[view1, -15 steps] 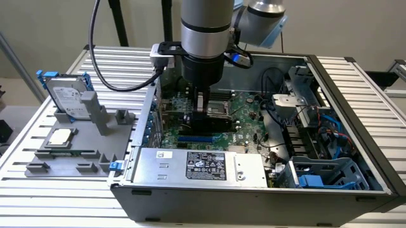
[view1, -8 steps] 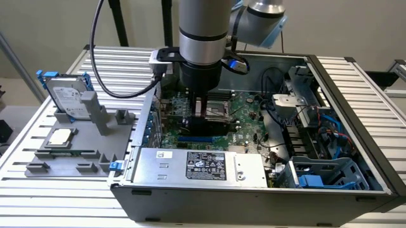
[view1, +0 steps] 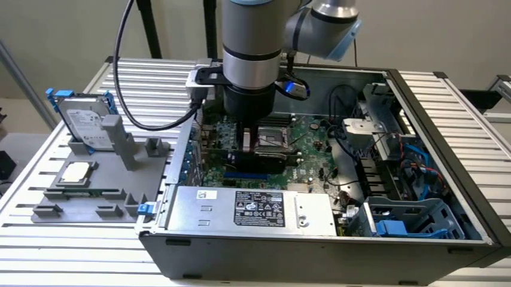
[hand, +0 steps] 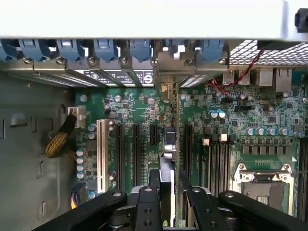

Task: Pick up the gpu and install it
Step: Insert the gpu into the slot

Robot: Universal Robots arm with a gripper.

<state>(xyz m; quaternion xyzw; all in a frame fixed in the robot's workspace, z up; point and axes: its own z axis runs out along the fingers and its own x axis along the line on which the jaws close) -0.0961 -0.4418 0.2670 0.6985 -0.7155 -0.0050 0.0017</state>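
Observation:
My gripper [view1: 249, 139] reaches down into the open computer case [view1: 447, 119], over the green motherboard [view1: 307, 134]. It is shut on the gpu [view1: 259, 158], which shows as a dark card standing on edge low over the board. In the wrist view the gpu [hand: 169, 144] appears edge-on, a thin strip running from my gripper [hand: 169, 185] toward the case's rear wall. Its silver bracket [hand: 168, 67] sits at the row of blue slot latches [hand: 103, 48]. The card lies along the black expansion slots of the motherboard [hand: 134, 106]; whether it is seated cannot be told.
A silver hard drive in a blue frame [view1: 86, 122] stands on a grey fixture [view1: 96, 191] at the exterior view's left. Inside the case are the power supply [view1: 248, 206], cables [view1: 391, 161], a blue drive cage [view1: 407, 221] and the CPU socket [hand: 262, 180].

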